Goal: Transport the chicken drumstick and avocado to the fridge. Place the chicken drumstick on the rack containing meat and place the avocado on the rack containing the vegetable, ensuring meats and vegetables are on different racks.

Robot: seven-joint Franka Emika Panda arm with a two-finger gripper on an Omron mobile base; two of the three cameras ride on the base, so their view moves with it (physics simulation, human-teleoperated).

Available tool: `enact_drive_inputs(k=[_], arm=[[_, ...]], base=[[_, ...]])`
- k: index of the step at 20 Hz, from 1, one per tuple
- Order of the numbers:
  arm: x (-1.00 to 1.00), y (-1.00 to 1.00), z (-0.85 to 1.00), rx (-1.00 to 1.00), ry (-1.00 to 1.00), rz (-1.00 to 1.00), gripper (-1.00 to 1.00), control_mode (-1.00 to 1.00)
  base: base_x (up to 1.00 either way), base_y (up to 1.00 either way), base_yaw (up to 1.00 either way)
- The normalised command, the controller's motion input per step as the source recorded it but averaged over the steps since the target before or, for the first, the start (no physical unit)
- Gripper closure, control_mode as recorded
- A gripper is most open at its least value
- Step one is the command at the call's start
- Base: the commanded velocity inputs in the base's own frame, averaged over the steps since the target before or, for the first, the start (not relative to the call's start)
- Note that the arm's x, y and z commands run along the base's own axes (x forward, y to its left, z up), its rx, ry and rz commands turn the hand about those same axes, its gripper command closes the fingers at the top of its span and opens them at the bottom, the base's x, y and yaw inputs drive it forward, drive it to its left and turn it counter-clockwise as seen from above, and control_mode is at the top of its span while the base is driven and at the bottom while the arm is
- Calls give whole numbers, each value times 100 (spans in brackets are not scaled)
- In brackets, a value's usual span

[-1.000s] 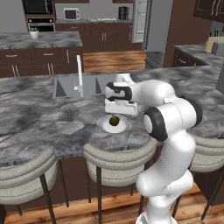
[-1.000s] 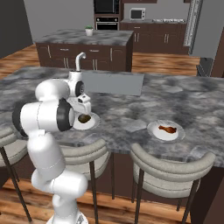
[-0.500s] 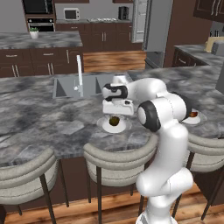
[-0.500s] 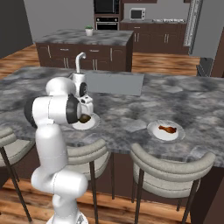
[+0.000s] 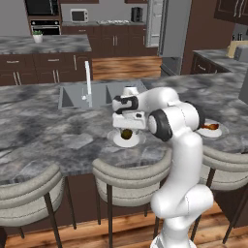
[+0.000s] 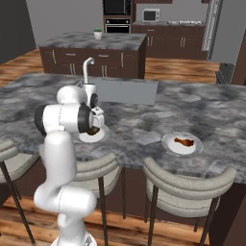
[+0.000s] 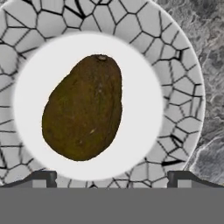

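The tool [image 5: 127, 127] hangs directly over the avocado [image 7: 83, 107], pointing straight down at it. In the hand view its two dark fingertips [image 7: 41, 178] stand far apart at the bottom edge, one on each side of the fruit, so the jaws are spread wide and have hold of nothing. The avocado lies on its side in the smooth white middle of a round plate [image 7: 183, 78] whose broad rim carries a grey cracked-mosaic pattern. The fruit is dull olive-brown, with its narrow stem end towards the top of the hand view.

In the left base view the avocado [image 5: 126, 134] shows as a small dark lump on the plate [image 5: 117, 140], just under the tool, near the front edge of the grey marbled counter [image 5: 48, 135]. In the right base view the same plate [image 6: 96, 136] sits beside the arm's dark joint, with the avocado [image 6: 94, 130] partly hidden behind the hand.

The chicken drumstick [image 6: 184, 141] lies on a second plate [image 6: 169, 144] further right along the counter, well apart from the first. In the left base view it [image 5: 209, 127] peeks out past the arm's elbow.

A sink [image 5: 72, 94] with a tall tap [image 5: 88, 82] is set into the far side of the counter behind the tool. The fridge [image 5: 172, 34] stands at the far right of the room. Padded stools [image 5: 131, 177] line the near side of the counter.
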Motion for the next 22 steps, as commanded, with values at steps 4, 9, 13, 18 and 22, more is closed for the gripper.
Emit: enact_drive_inputs(k=[4, 9, 13, 18, 22], arm=[[34, 0, -25, 0, 0, 0, -100, -100], [36, 8, -24, 0, 0, 0, -100, -100], [28, 6, -26, 0, 0, 0, -100, -100], [1, -4, -39, 0, 3, 0, -100, -100], [0, 0, -42, 0, 0, 0, -100, -100]], base=[[0, 0, 0], [0, 0, 0], [0, 0, 0], [0, 0, 0], [0, 0, 0]])
